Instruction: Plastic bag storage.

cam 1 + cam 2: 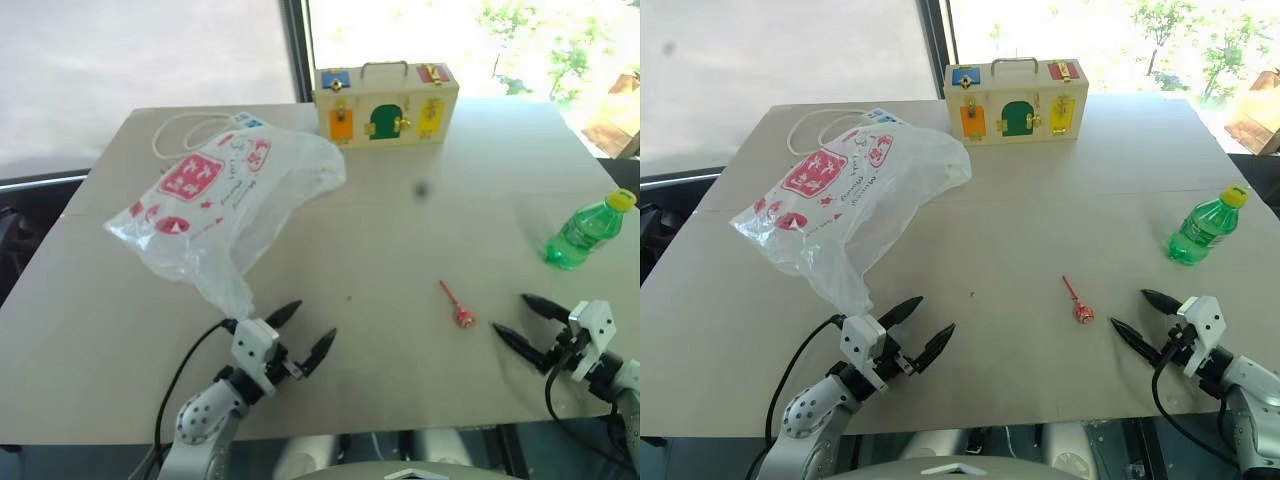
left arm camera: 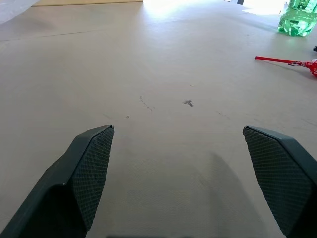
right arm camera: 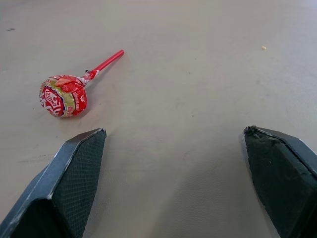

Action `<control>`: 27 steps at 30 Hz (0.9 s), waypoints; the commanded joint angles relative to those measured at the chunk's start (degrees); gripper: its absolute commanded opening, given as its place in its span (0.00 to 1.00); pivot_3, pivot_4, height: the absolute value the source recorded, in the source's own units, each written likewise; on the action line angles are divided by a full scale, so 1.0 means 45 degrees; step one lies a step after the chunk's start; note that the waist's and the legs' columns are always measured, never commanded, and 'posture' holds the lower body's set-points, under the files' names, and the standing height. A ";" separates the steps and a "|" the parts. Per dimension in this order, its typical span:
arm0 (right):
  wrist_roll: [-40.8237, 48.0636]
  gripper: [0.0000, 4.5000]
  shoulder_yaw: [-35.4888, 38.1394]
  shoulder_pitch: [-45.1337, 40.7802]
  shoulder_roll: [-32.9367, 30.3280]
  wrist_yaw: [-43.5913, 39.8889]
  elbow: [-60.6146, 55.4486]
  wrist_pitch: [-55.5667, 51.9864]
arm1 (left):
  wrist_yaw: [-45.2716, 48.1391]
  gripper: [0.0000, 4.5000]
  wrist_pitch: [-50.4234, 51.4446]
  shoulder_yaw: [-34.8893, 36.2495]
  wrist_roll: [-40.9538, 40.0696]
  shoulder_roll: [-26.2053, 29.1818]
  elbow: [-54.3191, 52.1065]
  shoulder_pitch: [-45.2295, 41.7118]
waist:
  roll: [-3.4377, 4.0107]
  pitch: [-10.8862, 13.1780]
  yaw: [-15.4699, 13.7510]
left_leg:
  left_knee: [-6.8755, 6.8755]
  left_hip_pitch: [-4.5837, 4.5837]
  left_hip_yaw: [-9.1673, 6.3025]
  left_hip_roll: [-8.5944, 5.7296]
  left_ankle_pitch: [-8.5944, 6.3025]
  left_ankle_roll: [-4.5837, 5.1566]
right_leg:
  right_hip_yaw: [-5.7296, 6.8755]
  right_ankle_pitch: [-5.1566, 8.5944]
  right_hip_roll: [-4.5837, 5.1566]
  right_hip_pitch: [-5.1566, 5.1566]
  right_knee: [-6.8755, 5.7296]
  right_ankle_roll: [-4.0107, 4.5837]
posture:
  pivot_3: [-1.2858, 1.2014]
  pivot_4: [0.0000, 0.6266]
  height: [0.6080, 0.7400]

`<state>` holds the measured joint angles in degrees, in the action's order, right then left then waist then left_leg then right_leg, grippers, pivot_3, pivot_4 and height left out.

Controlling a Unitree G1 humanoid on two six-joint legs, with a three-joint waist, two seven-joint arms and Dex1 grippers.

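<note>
The plastic bag (image 1: 225, 205), crinkly translucent white with red printing, lies spread on the left half of the table, its loop handles (image 1: 180, 128) at the far end. The bag's near corner tapers to a point just beyond my left gripper (image 1: 307, 331), which hovers open and empty at the near edge. My right gripper (image 1: 511, 318) is open and empty near the table's front right. A wooden box (image 1: 385, 103) with coloured doors and a handle stands at the far edge.
A red lollipop (image 1: 456, 305) lies between the two grippers, closer to the right one. A green bottle (image 1: 588, 230) stands upright at the right edge. The beige table (image 1: 400, 240) has bare room in its middle.
</note>
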<state>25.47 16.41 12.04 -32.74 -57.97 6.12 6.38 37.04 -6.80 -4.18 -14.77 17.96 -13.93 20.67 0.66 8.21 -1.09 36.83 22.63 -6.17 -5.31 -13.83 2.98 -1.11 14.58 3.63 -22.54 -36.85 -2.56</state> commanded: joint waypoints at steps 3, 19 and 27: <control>-0.0007 1.00 -0.0068 0.0018 -0.0220 -0.0129 -0.0124 -0.0316 | -0.0186 0.98 0.0122 -0.0456 -0.0066 -0.0285 -0.0214 0.0762 | -0.0001 0.0000 0.0025 | 0.0000 0.0001 0.0002 -0.0001 0.0000 0.0000 | -0.0006 0.0000 0.0000 0.0000 0.0002 -0.0001 | 0.52 0.24 1.00; -0.0125 1.00 0.0022 -0.0247 -0.0286 -0.0329 0.0420 -0.0042 | -0.0431 0.98 0.0359 -0.0506 -0.0101 -0.0361 -0.0464 0.0752 | -0.0013 0.0008 0.0025 | 0.0002 0.0002 0.0010 0.0000 0.0000 0.0001 | -0.0009 0.0000 0.0002 0.0000 0.0005 -0.0003 | 0.52 0.24 1.00; -0.0236 1.00 -0.0097 -0.0532 -0.0253 -0.0546 0.0847 0.0215 | -0.0440 0.98 0.0424 -0.0521 -0.0131 -0.0219 -0.0808 0.1088 | -0.0030 0.0009 0.0035 | 0.0005 0.0002 0.0011 0.0000 0.0000 0.0000 | -0.0011 0.0000 0.0000 0.0000 0.0005 -0.0002 | 0.52 0.24 1.00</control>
<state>24.72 16.15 9.59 -33.59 -60.19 9.05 7.14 34.89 -5.43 -5.53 -15.53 16.53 -17.18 24.00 0.53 8.25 -0.94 36.85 22.65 -6.12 -5.31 -13.82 2.98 -1.17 14.58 3.63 -22.54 -36.83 -2.57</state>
